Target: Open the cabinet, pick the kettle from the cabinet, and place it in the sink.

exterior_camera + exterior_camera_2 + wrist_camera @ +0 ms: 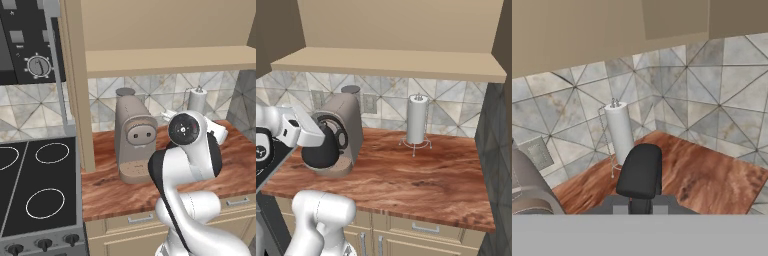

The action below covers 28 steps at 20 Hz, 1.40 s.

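My gripper [317, 138] is shut on the kettle [319, 152], a glossy black dome that hangs just above the reddish counter, right in front of the coffee machine. In the hand view the kettle's black top [640, 170] rises between my fingertips, with the gripper [639, 209] closed around it. The cabinet stands open: its beige door [75, 85] is swung out at the left and its tan shelf [170, 60] runs above the counter. The sink is out of view.
A taupe coffee machine [132, 140] stands on the wood countertop [416, 175] close behind the kettle. Further right a paper towel holder [417, 120] stands by the tiled wall. A black stovetop [40, 185] lies to the left, and beige drawer fronts [421, 230] sit below.
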Tool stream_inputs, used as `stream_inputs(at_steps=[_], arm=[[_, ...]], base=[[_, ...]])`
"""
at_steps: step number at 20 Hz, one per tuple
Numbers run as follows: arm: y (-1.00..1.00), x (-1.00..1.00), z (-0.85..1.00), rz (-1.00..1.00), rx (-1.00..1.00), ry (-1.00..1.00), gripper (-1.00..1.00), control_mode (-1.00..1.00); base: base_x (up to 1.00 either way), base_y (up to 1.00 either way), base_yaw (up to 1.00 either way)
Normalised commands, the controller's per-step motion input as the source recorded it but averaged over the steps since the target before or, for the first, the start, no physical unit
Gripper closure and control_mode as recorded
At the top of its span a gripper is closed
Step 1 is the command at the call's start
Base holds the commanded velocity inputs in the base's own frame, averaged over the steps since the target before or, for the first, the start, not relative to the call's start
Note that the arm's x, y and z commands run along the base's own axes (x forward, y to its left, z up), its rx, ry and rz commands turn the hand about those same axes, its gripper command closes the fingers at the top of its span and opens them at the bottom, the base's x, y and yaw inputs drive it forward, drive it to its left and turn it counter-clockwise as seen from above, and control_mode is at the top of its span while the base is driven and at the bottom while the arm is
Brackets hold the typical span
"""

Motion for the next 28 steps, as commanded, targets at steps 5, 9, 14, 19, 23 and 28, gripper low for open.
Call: stream_inputs(at_steps=[5,9,14,19,23,28], arm=[[0.00,0.00,0.00,0.00,0.00,0.00,1.00,-1.00],[0.00,0.00,0.00,0.00,0.00,0.00,1.00,-1.00],[0.00,0.00,0.00,0.00,0.00,0.00,1.00,1.00],[0.00,0.00,0.00,0.00,0.00,0.00,1.00,1.00],[0.00,0.00,0.00,0.00,0.00,0.00,1.00,1.00],[0.00,0.00,0.00,0.00,0.00,0.00,1.00,1.00]], base=[[0.00,0.00,0.00],[0.00,0.00,0.00],[0.00,0.00,0.00],[0.00,0.00,0.00],[0.00,0.00,0.00],[-0.07,0.00,0.00]])
